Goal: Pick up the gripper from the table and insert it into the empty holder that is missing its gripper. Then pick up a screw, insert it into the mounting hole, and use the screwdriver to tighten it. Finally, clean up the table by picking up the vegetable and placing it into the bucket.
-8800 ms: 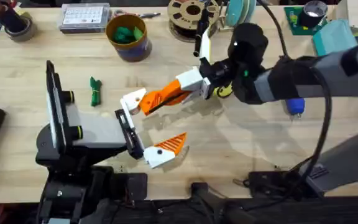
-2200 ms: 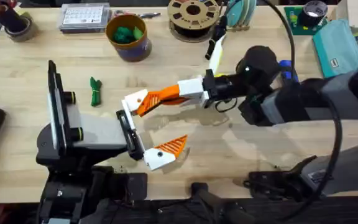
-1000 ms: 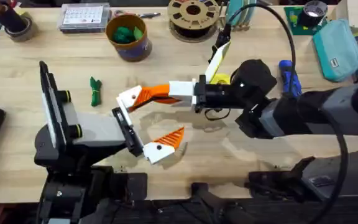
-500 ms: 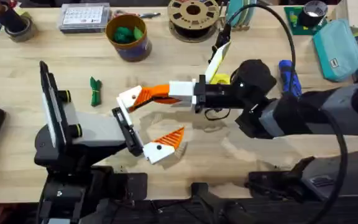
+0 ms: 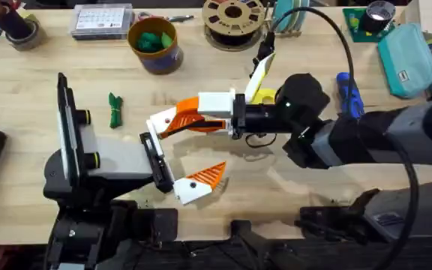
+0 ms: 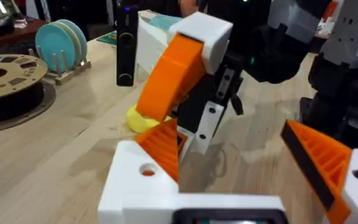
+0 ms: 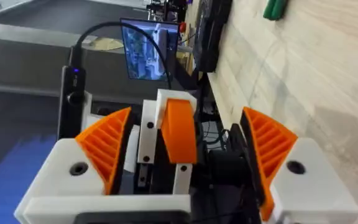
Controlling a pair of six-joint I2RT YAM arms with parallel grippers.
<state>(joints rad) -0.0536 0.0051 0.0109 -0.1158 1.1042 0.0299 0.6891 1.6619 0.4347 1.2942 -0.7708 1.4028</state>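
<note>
Reaching across mid-frame, the right gripper (image 5: 172, 122) stands open around the holder (image 5: 158, 120), presumably seating the gripper (image 6: 160, 144); the left gripper (image 5: 177, 154) gapes empty.

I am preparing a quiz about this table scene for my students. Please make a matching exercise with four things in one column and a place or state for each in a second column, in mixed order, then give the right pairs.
Things:
1. vegetable
2. screwdriver
3. bucket
4. filament spool

Places or states:
A. holds bright green lumps
B. lies beside the teal pouch
C. lies alone on bare wood by the left arm
D. sits at the far table edge, by the rack of discs

Pairs: 1-C, 2-B, 3-A, 4-D
</note>
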